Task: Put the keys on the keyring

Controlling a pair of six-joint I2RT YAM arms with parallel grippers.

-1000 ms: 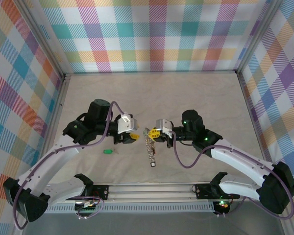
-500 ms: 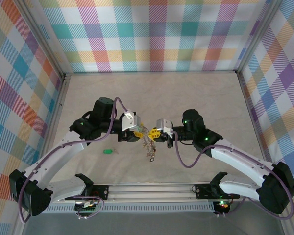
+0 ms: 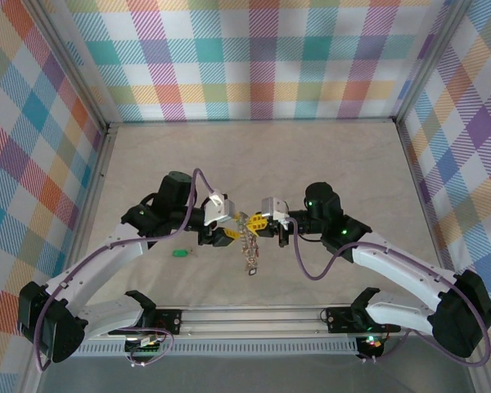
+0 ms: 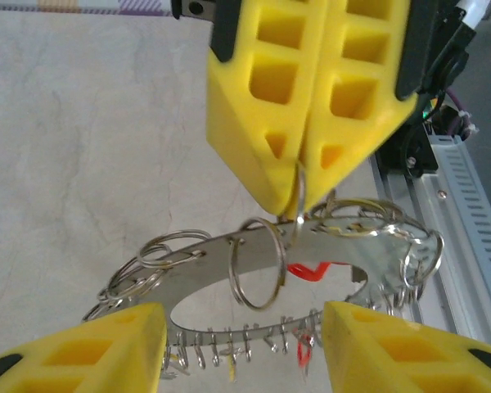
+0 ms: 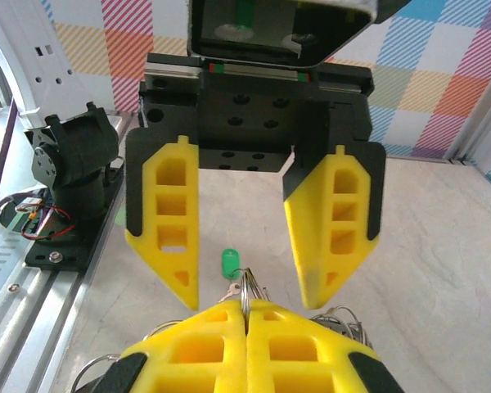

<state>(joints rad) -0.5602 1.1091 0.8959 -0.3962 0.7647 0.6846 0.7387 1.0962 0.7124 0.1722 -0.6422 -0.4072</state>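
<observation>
Bright plaid walls (image 3: 254, 57) close in a pale, mottled counter (image 3: 254, 155). From where I stand, two white arms reach in from the near edge and meet nose to nose just short of its middle. The right arm (image 3: 393, 262) has its jaws clenched flat together on a thin wire loop at the top of the keyring (image 3: 247, 233). The ring therefore hangs clear of the counter, its fringe of small keys (image 3: 250, 260) trailing toward the near edge. The left arm (image 3: 106, 262) faces it with released jaws, one finger standing off each side of the ring and gripping nothing that I can make out. One green-tagged key (image 3: 178, 253) lies loose on the counter, apart from the ring and toward the left edge, close by the left arm's wrist. Its long axis runs roughly along the near edge, with the tag toward the left edge and the metal pointing back at the ring. I'd judge the left arm the nearer one to fetch it, swinging away from the ring and down, while the right keeps the ring steady.
</observation>
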